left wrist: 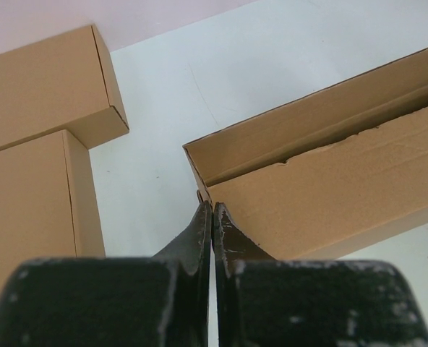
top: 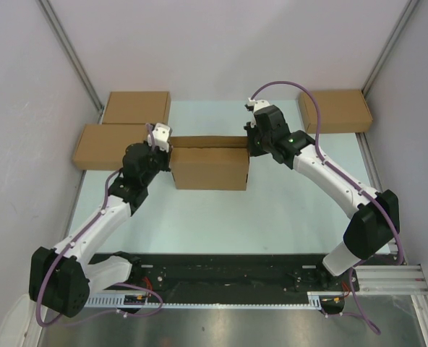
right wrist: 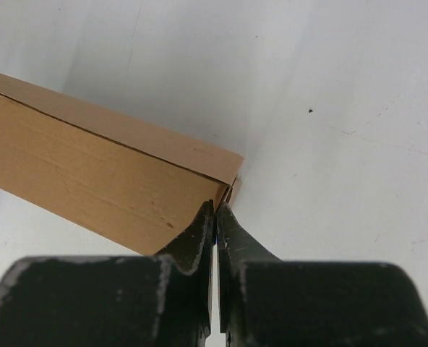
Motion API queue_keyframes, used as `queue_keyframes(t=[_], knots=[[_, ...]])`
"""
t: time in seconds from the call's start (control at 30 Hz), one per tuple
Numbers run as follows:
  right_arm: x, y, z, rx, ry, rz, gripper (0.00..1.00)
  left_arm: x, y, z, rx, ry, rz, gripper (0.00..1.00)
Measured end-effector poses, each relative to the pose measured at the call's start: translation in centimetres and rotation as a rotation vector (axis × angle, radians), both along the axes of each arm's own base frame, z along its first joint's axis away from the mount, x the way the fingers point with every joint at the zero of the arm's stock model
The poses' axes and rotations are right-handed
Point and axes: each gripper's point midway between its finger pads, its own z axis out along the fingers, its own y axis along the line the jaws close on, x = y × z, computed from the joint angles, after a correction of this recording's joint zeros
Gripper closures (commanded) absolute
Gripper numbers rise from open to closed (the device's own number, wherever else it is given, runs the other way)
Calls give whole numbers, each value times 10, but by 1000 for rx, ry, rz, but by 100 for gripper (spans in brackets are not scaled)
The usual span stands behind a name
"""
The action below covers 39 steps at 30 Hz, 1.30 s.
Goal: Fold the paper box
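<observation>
The paper box point(top: 209, 168), brown corrugated cardboard, stands mid-table between my two arms as a shallow oblong with its walls raised. My left gripper point(top: 168, 150) is at its left end and my right gripper point(top: 249, 149) at its right end. In the left wrist view the left gripper point(left wrist: 212, 208) is shut, its tips touching the near left corner of the paper box point(left wrist: 330, 181), whose top shows an open slot behind the front panel. In the right wrist view the right gripper point(right wrist: 215, 206) is shut against the right corner of the paper box point(right wrist: 76, 166), beside a small tab.
Two closed brown boxes lie at the back left, one point(top: 136, 107) behind the other point(top: 105, 144), close to my left arm. A third point(top: 335, 110) lies at the back right. Grey walls enclose the table on three sides. A black rail point(top: 228, 278) runs along the near edge.
</observation>
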Motion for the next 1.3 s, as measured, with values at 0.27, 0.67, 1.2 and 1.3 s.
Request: queue_keyframes(t=[0.27, 0.67, 1.2, 1.3], knots=[[0, 0, 0, 2, 0, 1, 100, 1, 1, 11, 26, 2, -6, 100], [0, 1, 0, 3, 1, 3, 100, 1, -1, 11, 18, -4, -10, 100], [-3, 7, 0, 12, -1, 22, 100, -2, 5, -2, -6, -49, 15, 100], [-3, 7, 0, 13, -1, 23, 100, -2, 4, -3, -24, -54, 19, 100]])
